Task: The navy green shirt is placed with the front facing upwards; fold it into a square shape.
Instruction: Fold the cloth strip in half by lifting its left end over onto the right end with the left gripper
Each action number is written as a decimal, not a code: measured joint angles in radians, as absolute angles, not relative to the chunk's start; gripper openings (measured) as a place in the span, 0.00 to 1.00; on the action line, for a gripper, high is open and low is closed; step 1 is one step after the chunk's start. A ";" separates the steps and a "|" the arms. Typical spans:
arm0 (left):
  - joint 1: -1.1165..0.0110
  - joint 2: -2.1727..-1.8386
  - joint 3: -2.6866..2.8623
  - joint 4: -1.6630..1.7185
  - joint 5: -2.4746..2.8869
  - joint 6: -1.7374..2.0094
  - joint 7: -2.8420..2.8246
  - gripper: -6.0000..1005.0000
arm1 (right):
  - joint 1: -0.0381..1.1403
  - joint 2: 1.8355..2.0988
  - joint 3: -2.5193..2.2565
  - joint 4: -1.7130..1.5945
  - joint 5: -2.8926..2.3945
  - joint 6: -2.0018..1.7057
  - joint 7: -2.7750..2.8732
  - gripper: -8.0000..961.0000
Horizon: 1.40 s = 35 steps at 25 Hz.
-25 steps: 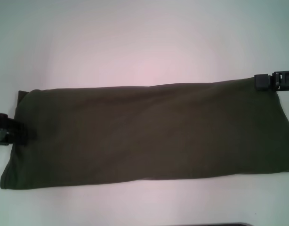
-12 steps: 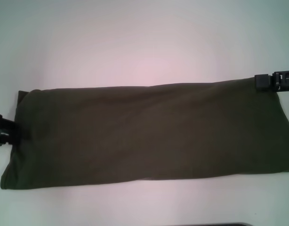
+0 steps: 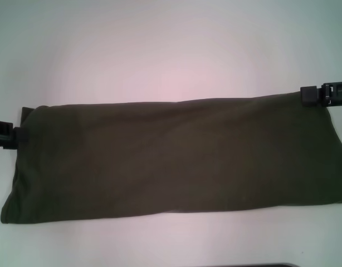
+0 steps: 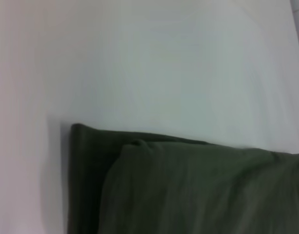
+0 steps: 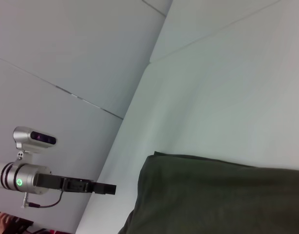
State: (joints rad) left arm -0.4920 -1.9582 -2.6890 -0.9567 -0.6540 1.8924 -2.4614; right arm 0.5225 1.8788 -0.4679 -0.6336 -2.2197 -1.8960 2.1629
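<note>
The navy green shirt (image 3: pixel 176 158) lies folded into a long dark olive band across the white table (image 3: pixel 171 50), with no lettering or label showing. My left gripper (image 3: pixel 5 136) is at the band's left end, just off its far corner. My right gripper (image 3: pixel 311 95) hovers at the band's far right corner, well above the cloth. The left wrist view shows one end of the shirt (image 4: pixel 188 190), with an upper layer lying over a lower one. In the right wrist view the shirt's other end (image 5: pixel 217 195) is seen, with the left arm's gripper (image 5: pixel 104 188) farther off.
Bare white tabletop (image 3: pixel 160 239) surrounds the shirt, widest behind it. A dark edge (image 3: pixel 249 265) shows at the near border of the head view. Pale wall panels (image 5: pixel 66 44) rise beyond the table.
My left gripper has risen at the shirt's left end, off the cloth edge. The right gripper and the shirt have stayed put.
</note>
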 joint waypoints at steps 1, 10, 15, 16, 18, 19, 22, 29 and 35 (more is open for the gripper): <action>-0.491 -1.958 -2.688 -0.956 -0.654 1.888 -2.458 0.39 | 0.522 1.879 -0.468 -0.634 -2.220 -1.896 2.163 0.68; -0.493 -1.956 -2.683 -0.950 -0.646 1.878 -2.459 0.58 | 0.523 1.877 -0.468 -0.634 -2.220 -1.899 2.166 0.69; -0.489 -1.946 -2.675 -0.942 -0.620 1.870 -2.478 0.61 | 0.523 1.877 -0.468 -0.634 -2.220 -1.899 2.167 0.69; -0.489 -1.945 -2.674 -0.940 -0.603 1.864 -2.487 0.61 | 0.522 1.877 -0.468 -0.634 -2.220 -1.897 2.167 0.69; -0.488 -1.945 -2.674 -0.934 -0.549 1.840 -2.508 0.60 | 0.521 1.877 -0.468 -0.634 -2.220 -1.896 2.167 0.68; -0.488 -1.948 -2.674 -0.931 -0.532 1.830 -2.514 0.60 | 0.519 1.877 -0.468 -0.634 -2.220 -1.895 2.167 0.68; -0.488 -1.955 -2.674 -0.918 -0.514 1.815 -2.518 0.60 | 0.516 1.877 -0.468 -0.634 -2.220 -1.895 2.167 0.68; -0.491 -1.963 -2.666 -0.872 -0.511 1.768 -2.518 0.59 | 0.514 1.877 -0.468 -0.634 -2.221 -1.894 2.165 0.68; -0.501 -1.963 -2.579 -0.869 -0.511 1.722 -2.505 0.59 | 0.514 1.877 -0.472 -0.634 -2.229 -1.891 2.159 0.68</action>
State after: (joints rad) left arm -0.5014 -1.9631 -2.5794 -0.8695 -0.5107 1.7223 -2.5050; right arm 0.5138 1.8773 -0.4716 -0.6336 -2.2287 -1.8908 2.1590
